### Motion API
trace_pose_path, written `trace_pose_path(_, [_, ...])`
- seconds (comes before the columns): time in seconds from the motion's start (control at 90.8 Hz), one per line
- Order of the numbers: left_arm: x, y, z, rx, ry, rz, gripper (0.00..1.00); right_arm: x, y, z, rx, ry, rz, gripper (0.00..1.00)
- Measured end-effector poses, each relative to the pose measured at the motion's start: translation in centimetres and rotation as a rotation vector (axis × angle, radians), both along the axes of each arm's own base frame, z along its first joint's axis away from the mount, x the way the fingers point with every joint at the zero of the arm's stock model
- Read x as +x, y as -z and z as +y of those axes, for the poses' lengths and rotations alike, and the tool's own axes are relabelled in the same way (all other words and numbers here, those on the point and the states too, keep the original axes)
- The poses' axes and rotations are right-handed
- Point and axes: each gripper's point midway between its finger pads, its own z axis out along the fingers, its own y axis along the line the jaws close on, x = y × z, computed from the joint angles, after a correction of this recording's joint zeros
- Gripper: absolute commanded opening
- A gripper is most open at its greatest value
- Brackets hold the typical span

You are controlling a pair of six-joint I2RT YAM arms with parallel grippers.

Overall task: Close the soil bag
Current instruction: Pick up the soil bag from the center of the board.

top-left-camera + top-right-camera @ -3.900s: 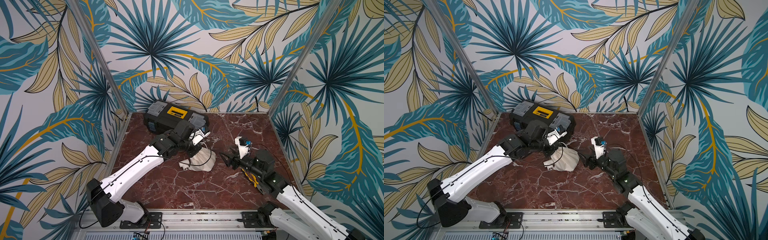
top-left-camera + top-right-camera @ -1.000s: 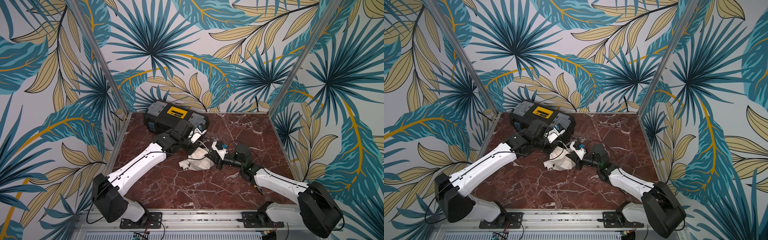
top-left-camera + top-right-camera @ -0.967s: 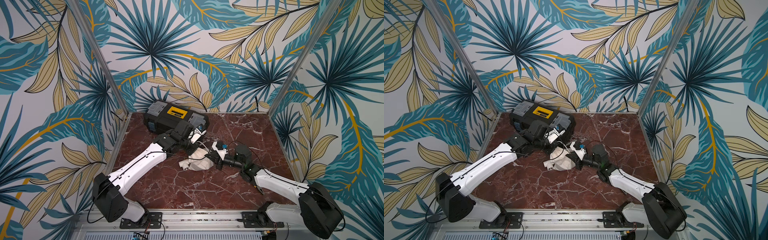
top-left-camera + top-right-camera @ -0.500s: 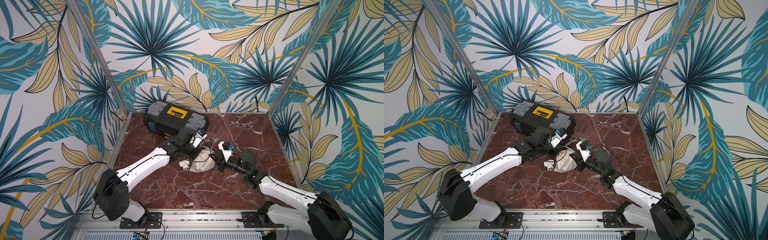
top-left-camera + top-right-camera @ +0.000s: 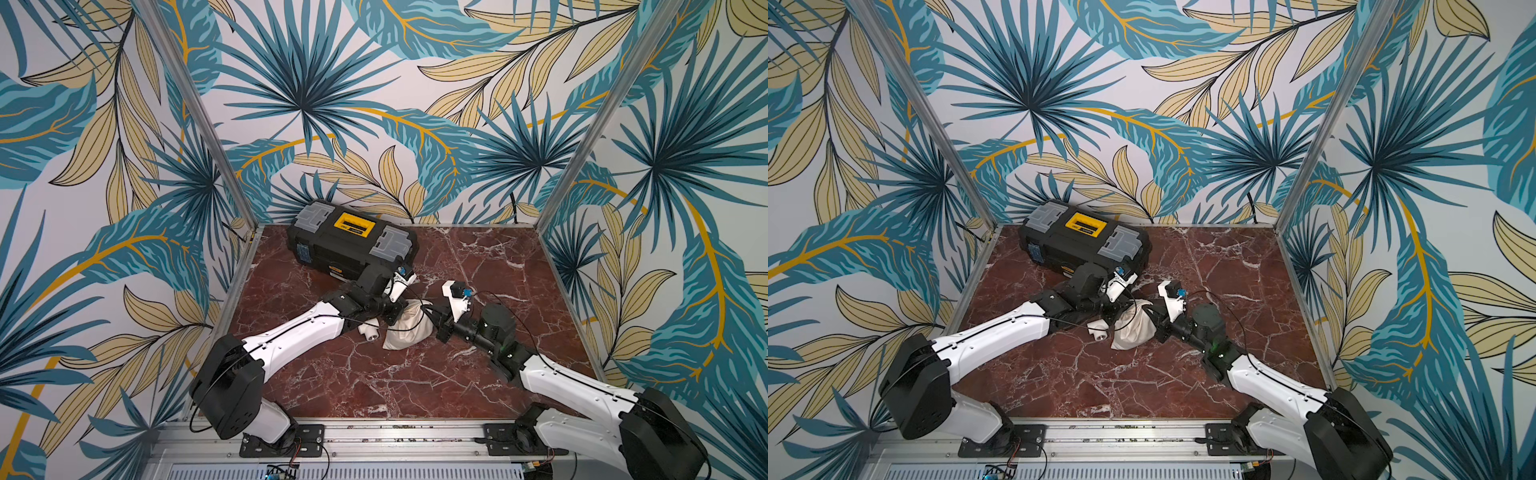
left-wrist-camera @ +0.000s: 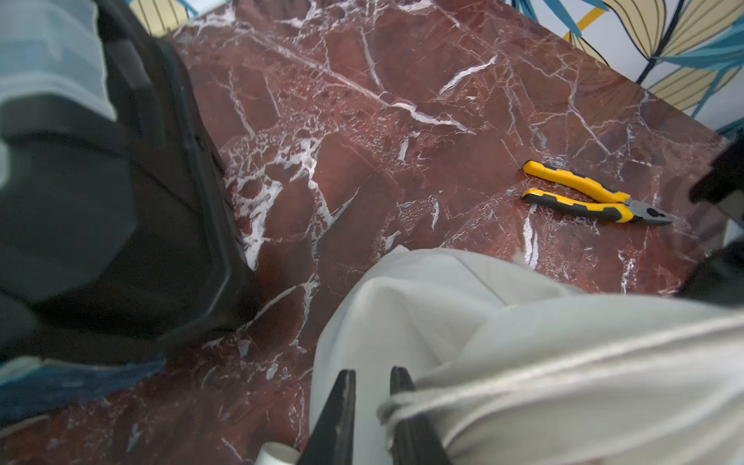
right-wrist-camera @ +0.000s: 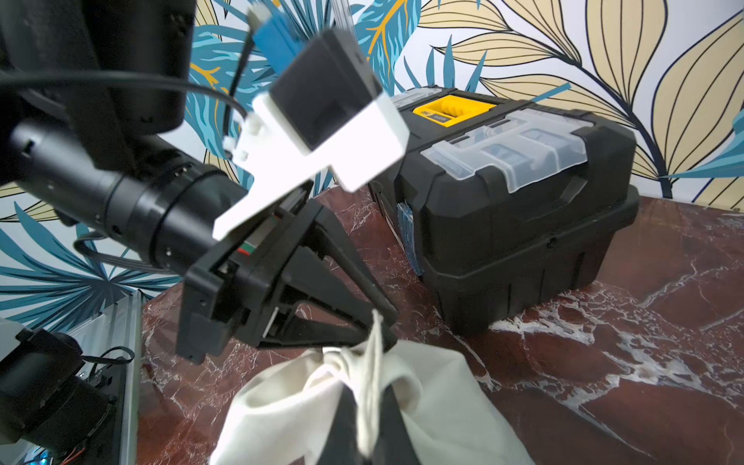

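Surface: a red-brown, white-veined marble tabletop [image 5: 374, 382] is filling the booth floor. Teal-and-tan leaf wallpaper [image 5: 311, 104] is covering the three walls. Aluminium posts [image 5: 195, 112] are standing at the two back corners. An aluminium rail [image 5: 395, 436] along the front edge is carrying both arm bases.

Back-left corner: one black toolbox [image 5: 353, 243] with a yellow handle and grey latches is sitting lid up, skewed to the back edge.

The left arm [image 5: 291, 336] is reaching in from the front-left corner. The left gripper [image 6: 372, 372] is sitting at the bag's mouth end, jaws standing a narrow gap apart with cloth showing between them. Whether they are pinching anything, I cannot tell.

One white pipe tee [image 5: 369, 331] is lying just beside the bag's bottom end, on its left.

One soil bag [image 5: 405, 334] is lying near the middle of the tabletop, just in front of the toolbox's right end, between the two grippers. Its long axis is running diagonally, front-left to back-right. The gathered mouth is pointing toward the back edge and the plump bottom toward the front edge.

The right arm [image 5: 573, 384] is reaching in from the front-right corner. The right gripper [image 7: 366, 430] is clamping the drawstring cord [image 7: 368, 374], jaws together on it just beside the mouth.

One pair of yellow-handled pliers [image 6: 583, 197], showing only in the left wrist view, is lying flat on the marble, well apart from the bag.
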Motion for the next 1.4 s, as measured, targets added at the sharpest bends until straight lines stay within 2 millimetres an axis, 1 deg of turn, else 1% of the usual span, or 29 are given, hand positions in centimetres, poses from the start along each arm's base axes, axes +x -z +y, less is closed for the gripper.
trace_pose_path(0.121, [-0.3, -0.3, 0.4, 0.014, 0.009, -0.011, 0.49, 0.1, -0.2, -0.1, 0.005, 0.009, -0.004, 0.0])
trace_pose_path(0.154, [-0.4, -0.5, 0.5, 0.019, 0.012, -0.015, 0.59, 0.1, -0.3, -0.1, 0.007, 0.009, -0.006, 0.0])
trace_pose_path(0.198, [-0.6, -0.9, 0.9, 0.02, 0.006, -0.017, 0.69, 0.2, -0.4, -0.1, 0.011, 0.013, -0.011, 0.0])
trace_pose_path(0.242, [-0.8, -1.3, 1.3, 0.023, 0.0, -0.02, 0.85, 0.2, -0.6, -0.1, 0.015, 0.017, -0.015, 0.0])
trace_pose_path(0.264, [-0.9, -1.7, 1.5, 0.025, 0.004, -0.03, 0.95, 0.2, -0.6, -0.1, 0.016, 0.019, -0.017, 0.0])
trace_pose_path(0.275, [-1.0, -1.8, 1.7, 0.022, -0.002, -0.028, 0.97, 0.2, -0.7, -0.1, 0.017, 0.02, -0.019, 0.0])
trace_pose_path(0.297, [-1.2, -2.3, 1.9, 0.024, 0.002, -0.038, 0.99, 0.2, -0.7, -0.1, 0.019, 0.021, -0.021, 0.0])
trace_pose_path(0.397, [-1.9, -4.5, 2.9, 0.0, -0.013, -0.071, 1.0, 0.3, -1.0, -0.2, 0.025, 0.029, -0.028, 0.0])
trace_pose_path(0.562, [-3.2, -9.2, 4.8, -0.096, -0.054, -0.145, 1.0, 0.5, -1.4, -0.2, 0.035, 0.04, -0.04, 0.0])
trace_pose_path(0.628, [-3.7, -10.3, 5.6, -0.137, -0.081, -0.164, 1.0, 0.5, -1.5, -0.2, 0.041, 0.044, -0.042, 0.0])
trace_pose_path(0.694, [-4.2, -10.9, 6.3, -0.176, -0.112, -0.175, 1.0, 0.5, -1.6, -0.2, 0.044, 0.05, -0.042, 0.0])
trace_pose_path(0.782, [-4.7, -10.7, 7.2, -0.219, -0.161, -0.177, 1.0, 0.8, -1.7, -0.3, 0.045, 0.066, -0.043, 0.0])
trace_pose_path(0.903, [-5.0, -9.8, 8.6, -0.243, -0.235, -0.166, 1.0, 1.3, -2.2, -0.4, 0.041, 0.092, -0.043, 0.0])
trace_pose_path(0.969, [-5.1, -9.6, 9.3, -0.254, -0.276, -0.169, 1.0, 1.7, -2.7, -0.5, 0.036, 0.115, -0.049, 0.0])
trace_pose_path(1.069, [-5.4, -9.2, 10.6, -0.273, -0.331, -0.178, 1.0, 2.8, -4.1, -0.7, 0.019, 0.166, -0.07, 0.0])
trace_pose_path(1.201, [-5.7, -8.2, 11.9, -0.283, -0.389, -0.177, 1.0, 4.6, -7.4, -1.5, 0.001, 0.268, -0.126, 0.0])
trace_pose_path(1.344, [-5.8, -7.6, 12.9, -0.288, -0.443, -0.178, 1.0, 6.5, -12.1, -3.1, 0.002, 0.406, -0.205, 0.0])
trace_pose_path(1.399, [-5.7, -7.6, 13.4, -0.292, -0.464, -0.184, 1.0, 7.3, -14.0, -4.0, 0.008, 0.468, -0.234, 0.0])
